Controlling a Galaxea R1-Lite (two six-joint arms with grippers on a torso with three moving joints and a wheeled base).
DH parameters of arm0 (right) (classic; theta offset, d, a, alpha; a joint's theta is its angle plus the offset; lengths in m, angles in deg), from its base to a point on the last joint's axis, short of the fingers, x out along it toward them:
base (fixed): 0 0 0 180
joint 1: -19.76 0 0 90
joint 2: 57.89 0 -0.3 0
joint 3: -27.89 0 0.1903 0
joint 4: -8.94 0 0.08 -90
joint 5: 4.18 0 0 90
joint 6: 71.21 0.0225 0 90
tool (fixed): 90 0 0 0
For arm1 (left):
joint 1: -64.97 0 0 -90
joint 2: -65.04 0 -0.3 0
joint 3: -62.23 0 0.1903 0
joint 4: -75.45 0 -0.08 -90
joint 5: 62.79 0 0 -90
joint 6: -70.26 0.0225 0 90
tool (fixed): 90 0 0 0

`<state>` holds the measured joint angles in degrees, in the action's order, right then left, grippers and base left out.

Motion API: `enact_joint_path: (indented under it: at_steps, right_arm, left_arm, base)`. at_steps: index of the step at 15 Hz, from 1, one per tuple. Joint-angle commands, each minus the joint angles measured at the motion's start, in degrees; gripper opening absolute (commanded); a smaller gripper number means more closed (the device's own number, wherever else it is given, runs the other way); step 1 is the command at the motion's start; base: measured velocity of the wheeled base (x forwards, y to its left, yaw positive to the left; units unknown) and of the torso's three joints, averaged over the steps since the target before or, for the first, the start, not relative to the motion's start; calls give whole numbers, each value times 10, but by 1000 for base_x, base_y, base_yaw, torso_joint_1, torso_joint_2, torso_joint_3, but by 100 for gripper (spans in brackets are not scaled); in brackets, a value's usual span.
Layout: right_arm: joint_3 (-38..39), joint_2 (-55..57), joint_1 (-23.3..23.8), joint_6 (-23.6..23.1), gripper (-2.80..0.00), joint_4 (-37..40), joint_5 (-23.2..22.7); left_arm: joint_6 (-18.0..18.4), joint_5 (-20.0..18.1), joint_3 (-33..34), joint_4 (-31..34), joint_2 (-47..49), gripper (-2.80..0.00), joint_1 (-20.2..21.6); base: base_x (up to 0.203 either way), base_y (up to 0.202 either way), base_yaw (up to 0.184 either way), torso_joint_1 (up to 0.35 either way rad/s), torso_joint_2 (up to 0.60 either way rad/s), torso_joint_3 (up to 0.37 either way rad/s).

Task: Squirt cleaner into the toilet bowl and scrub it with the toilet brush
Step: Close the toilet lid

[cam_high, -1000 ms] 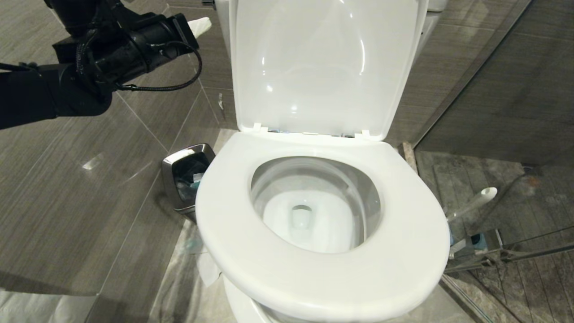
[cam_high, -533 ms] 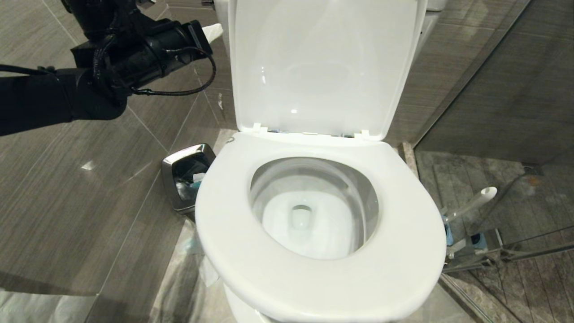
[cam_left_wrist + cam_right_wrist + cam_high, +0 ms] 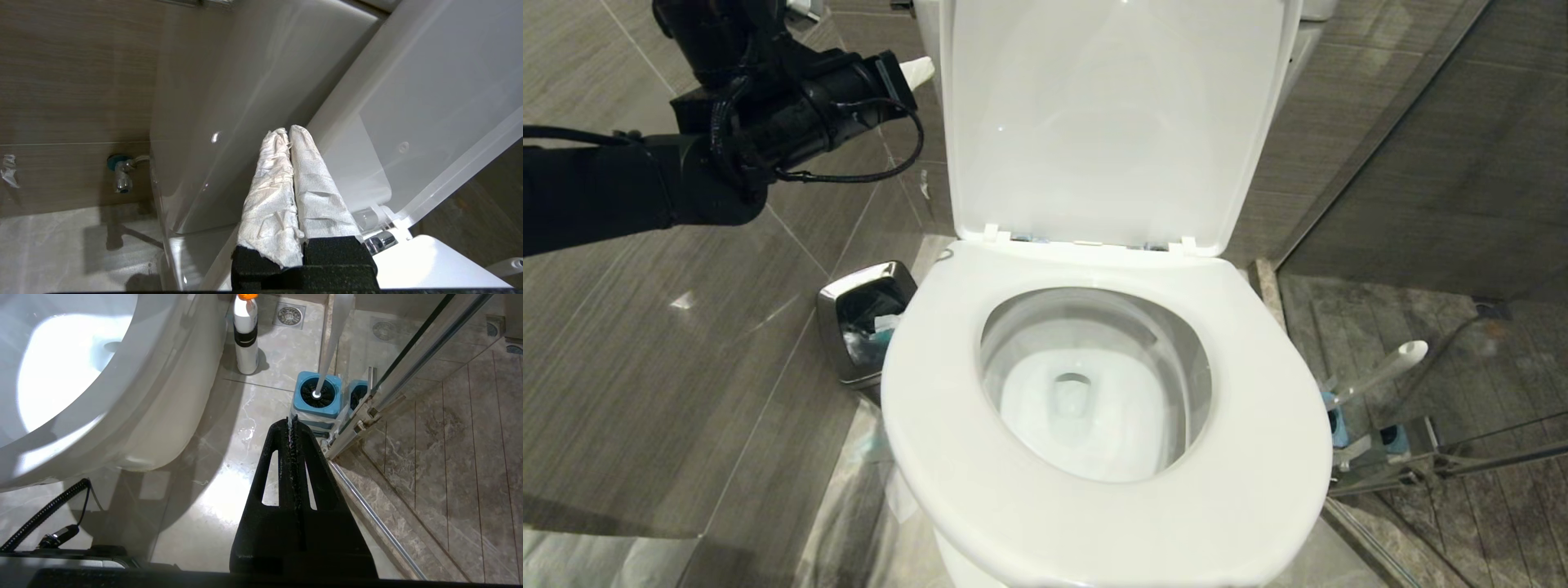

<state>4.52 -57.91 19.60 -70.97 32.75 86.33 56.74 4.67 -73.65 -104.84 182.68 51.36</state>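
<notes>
Still clean-looking toilet bowl (image 3: pixel 1094 392) under raised lid (image 3: pixel 1111 122), no blue showing; toilet brush (image 3: pixel 322 347) parked in holder (image 3: pixel 318 396) beside glass. Left gripper (image 3: pixel 288 134), paper-wrapped fingers (image 3: pixel 318 192) pressed shut, empty, up beside tank (image 3: pixel 212 102); right gripper (image 3: pixel 292 422) shut, low. Risk: knocking lid down, or bumping the glass reaching for the brush.

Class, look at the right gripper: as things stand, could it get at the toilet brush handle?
Probably yes. The shut right gripper hangs over bare floor, just short of the toilet brush upright in its blue holder; only the glass door frame crowds one side.
</notes>
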Motion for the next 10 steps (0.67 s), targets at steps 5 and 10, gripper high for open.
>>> enact_joint_path:
  at_steps: [5, 10]
  right_arm:
    - [0, 0, 0, 0, -280, 0, 0]
    - [0, 0, 0, 0, -280, 0, 0]
  left_arm:
    - [-1, -1, 0, -2, 16, -280, 0]
    - [4, -6, 0, 1, 24, -280, 0]
  base:
    - [0, 0, 0, 0, 0, 0]
    - [0, 0, 0, 0, 0, 0]
